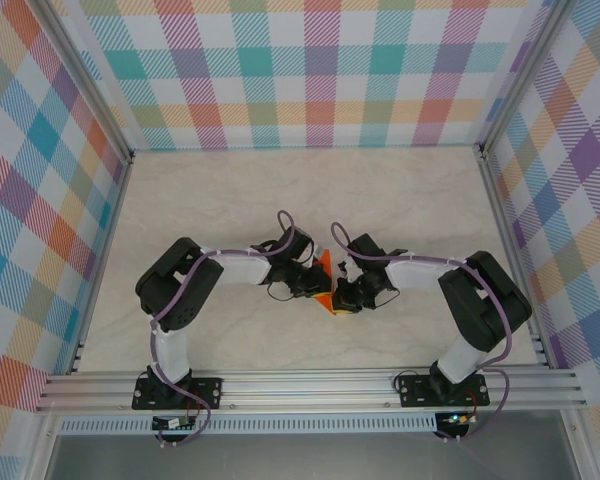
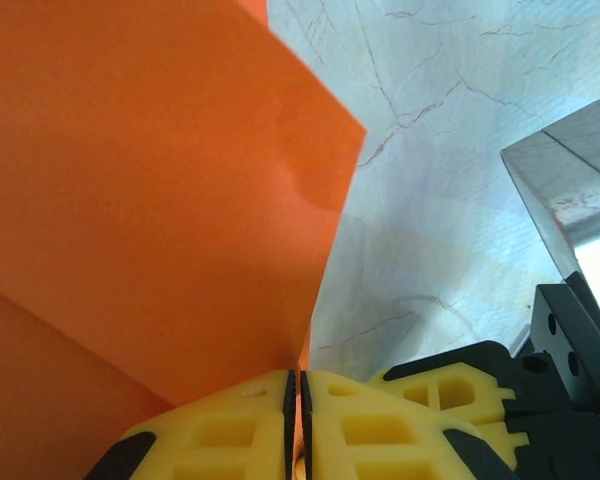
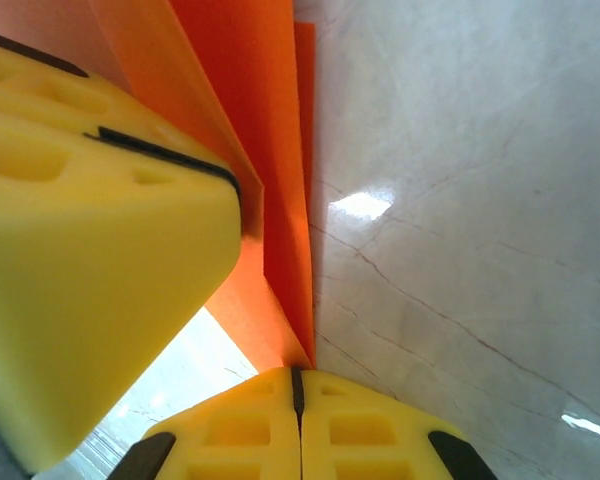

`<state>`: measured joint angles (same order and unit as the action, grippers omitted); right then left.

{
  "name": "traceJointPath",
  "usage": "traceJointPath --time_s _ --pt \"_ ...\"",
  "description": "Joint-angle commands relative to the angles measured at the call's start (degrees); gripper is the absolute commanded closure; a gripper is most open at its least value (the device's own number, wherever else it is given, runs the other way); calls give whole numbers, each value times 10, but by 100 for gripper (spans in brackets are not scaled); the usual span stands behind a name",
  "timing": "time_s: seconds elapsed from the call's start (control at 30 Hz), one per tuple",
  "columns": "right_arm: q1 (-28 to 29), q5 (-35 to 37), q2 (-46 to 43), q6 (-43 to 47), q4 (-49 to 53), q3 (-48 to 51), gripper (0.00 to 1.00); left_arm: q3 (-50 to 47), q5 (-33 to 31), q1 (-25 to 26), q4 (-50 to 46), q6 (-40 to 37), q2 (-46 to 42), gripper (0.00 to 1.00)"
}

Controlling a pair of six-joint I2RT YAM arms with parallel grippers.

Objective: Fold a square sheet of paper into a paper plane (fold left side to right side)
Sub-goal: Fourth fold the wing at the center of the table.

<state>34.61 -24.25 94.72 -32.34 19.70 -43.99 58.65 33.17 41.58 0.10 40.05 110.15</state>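
Both my grippers meet mid-counter, a bit nearer the arm bases than the back wall.

Left gripper point(image 1: 313, 284): jaws pinched to a narrow gap, with the orange sheet point(image 1: 326, 266) clamped in the seam. On the left wrist cam the sheet rises from my fingertips point(image 2: 240, 420) as a broad panel. One corner points right and there is a soft dent near it. A second, darker layer sits behind at lower left.

Right gripper point(image 1: 343, 291): jaws likewise closed, gripping the same sheet from the other side. On the right wrist cam the paper runs into the slit between my fingers point(image 3: 370, 430) as narrow stacked layers with a sharp lengthwise crease. The left gripper's big yellow finger is at the left of that view, pressed against the paper.

The sheet lies mostly flat. I can't tell whether it touches the counter. Both faces are plain orange. From above, slivers of it show between the grippers, one on the far side and one on the near side.

The counter is pale, marble-patterned and glossy, with light glints. The plaid panels point(image 1: 320, 70) are pastel and sit on an aluminium frame point(image 1: 310, 385).
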Motion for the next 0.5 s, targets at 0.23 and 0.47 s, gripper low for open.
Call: traceJointPath --time_s 0.23,0.47 --pt "4 90 37 14 70 27 95 36 10 -29 17 -61 39 87" --pt "4 90 40 19 76 27 95 42 22 -52 22 -82 53 86"
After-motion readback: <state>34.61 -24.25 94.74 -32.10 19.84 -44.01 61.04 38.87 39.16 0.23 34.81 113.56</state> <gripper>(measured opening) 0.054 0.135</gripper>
